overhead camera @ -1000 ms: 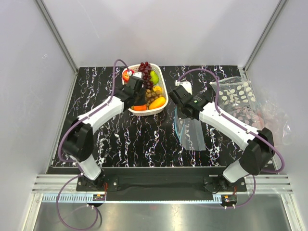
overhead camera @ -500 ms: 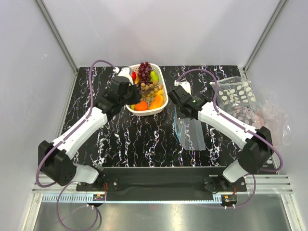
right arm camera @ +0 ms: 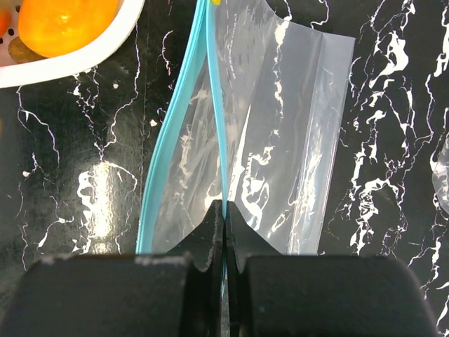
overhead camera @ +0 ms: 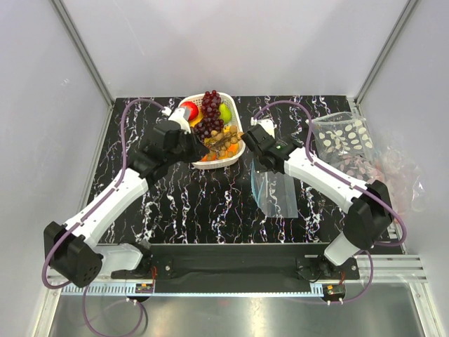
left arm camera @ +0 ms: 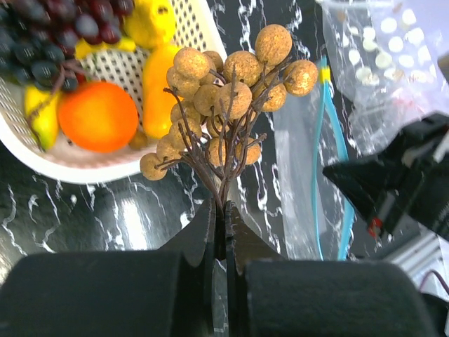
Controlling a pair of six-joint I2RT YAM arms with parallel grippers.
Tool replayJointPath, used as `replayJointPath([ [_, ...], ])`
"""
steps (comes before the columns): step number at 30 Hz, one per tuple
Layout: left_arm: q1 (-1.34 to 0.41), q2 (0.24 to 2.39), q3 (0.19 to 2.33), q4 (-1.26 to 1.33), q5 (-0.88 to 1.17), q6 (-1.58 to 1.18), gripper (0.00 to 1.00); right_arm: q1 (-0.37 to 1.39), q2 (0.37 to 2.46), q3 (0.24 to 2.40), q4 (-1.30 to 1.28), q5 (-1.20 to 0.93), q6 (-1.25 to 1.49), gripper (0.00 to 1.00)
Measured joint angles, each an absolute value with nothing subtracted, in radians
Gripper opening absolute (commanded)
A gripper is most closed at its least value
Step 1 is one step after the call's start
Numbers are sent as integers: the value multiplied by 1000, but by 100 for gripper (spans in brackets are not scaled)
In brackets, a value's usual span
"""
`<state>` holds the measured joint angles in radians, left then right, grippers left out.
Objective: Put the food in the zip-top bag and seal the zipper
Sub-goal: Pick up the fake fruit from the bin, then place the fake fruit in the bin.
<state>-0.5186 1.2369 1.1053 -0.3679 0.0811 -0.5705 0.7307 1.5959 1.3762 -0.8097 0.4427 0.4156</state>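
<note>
Over the black marbled table (overhead camera: 175, 210) the zip-top bag (overhead camera: 277, 196) is held up by its mouth, nearer the arm bases than the other items and just right of centre. Its mouth edge faces left, toward the basket. The zipper (right arm camera: 217, 119) is unsealed: its two teal lips are parted, one bowing out to the left and the other running straight. The right gripper (right arm camera: 224, 207) has its fingers pressed together on the straight lip, pinching it near the end of the bag closest to that wrist camera. Beyond and to the left, the left gripper (left arm camera: 224, 210) is clamped tight on the dark stems of a tan berry cluster (left arm camera: 231, 91). The berries fan out away from the fingers, over the basket's near right rim and the strip of table between basket and bag. How high the cluster is above the surface cannot be determined. The white slotted basket (left arm camera: 91, 167) stands just left of the bag, apart from it. It holds an orange fruit (left arm camera: 98, 116) at its near side, with dark purple grapes (overhead camera: 210, 105), a red apple (overhead camera: 189, 110) and a green round fruit (overhead camera: 225, 112) towards its far end. A clear patterned bag (overhead camera: 344, 135) with white ovals lies at the far right, well apart from the basket.
</note>
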Motion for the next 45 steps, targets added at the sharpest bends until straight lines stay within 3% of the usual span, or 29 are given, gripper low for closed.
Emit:
replayJointPath([
  [17, -519, 1198, 1060, -362, 123, -595, 0, 731, 1613, 1375, -769, 443, 415, 0],
  [31, -448, 1443, 1178, -331, 61, -570, 3, 731, 1628, 1375, -766, 443, 414, 0],
  [34, -448, 1522, 1218, -337, 76, -539, 47, 731, 1628, 1375, -766, 443, 414, 0],
  [36, -449, 1545, 1221, -344, 86, -528, 61, 731, 1628, 1375, -767, 443, 414, 0],
  [39, -449, 1525, 1208, -341, 90, -513, 68, 731, 1628, 1375, -767, 443, 414, 0],
  [45, -444, 1475, 1285, -387, 51, -480, 69, 731, 1628, 1375, -771, 443, 414, 0],
])
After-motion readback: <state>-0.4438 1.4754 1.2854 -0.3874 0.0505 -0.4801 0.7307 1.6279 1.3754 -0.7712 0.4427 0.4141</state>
